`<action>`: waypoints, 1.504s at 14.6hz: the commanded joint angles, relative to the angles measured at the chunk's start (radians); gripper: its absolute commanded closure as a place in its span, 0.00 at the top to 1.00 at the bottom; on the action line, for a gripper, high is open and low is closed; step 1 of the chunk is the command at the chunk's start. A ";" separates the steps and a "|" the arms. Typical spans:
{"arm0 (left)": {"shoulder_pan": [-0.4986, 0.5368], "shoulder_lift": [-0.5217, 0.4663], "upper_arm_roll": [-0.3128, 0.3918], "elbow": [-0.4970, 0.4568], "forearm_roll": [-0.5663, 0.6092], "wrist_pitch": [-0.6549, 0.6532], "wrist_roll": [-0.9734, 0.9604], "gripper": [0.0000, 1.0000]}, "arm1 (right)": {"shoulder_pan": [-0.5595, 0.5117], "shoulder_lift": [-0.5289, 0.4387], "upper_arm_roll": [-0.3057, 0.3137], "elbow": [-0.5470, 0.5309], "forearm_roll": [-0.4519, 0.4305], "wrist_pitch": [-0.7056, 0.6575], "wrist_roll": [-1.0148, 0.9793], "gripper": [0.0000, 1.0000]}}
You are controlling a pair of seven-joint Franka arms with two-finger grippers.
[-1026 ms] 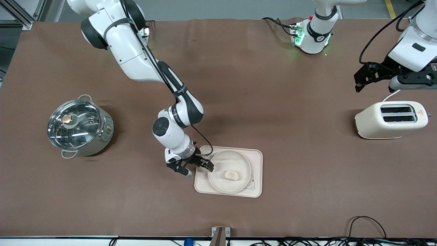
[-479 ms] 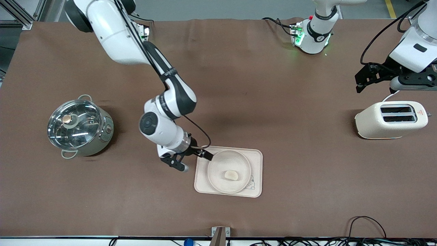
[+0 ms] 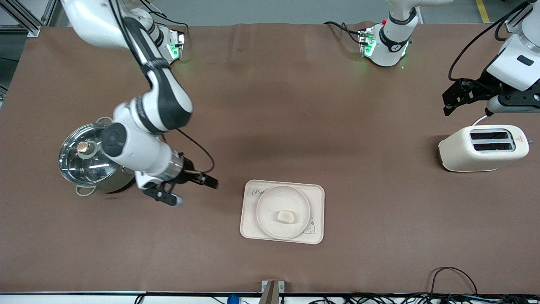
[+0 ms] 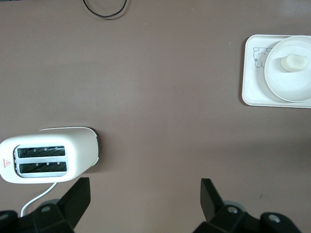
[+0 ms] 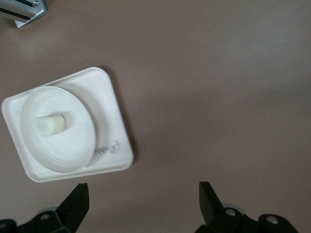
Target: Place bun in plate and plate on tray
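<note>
Both grippers stand open and empty, for the bun (image 3: pixel 286 216) lies in the plate (image 3: pixel 270 198) on the tray (image 3: pixel 317 211), so the right gripper (image 3: pixel 188 188) over bare table beside the pot (image 3: pixel 95 158) should simply clear off without brushing it, while the left gripper (image 3: pixel 466 98) waits above the toaster (image 3: pixel 483 147).

The tray (image 3: pixel 251 193) shows partial lettering "Ra"; the toaster (image 3: pixel 481 148) carries a red warning triangle.
</note>
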 commanded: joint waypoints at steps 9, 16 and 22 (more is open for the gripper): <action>0.004 0.010 0.003 0.029 -0.014 -0.020 0.022 1.00 | -0.310 -0.535 0.013 -0.142 -0.268 -0.505 -0.458 1.00; 0.004 0.010 0.003 0.029 -0.008 -0.020 0.023 1.00 | -0.436 -0.621 0.076 -0.119 -0.305 -0.575 -0.472 1.00; 0.004 0.009 0.003 0.029 -0.011 -0.020 0.022 1.00 | -0.445 -0.620 0.105 -0.111 -0.297 -0.572 -0.472 1.00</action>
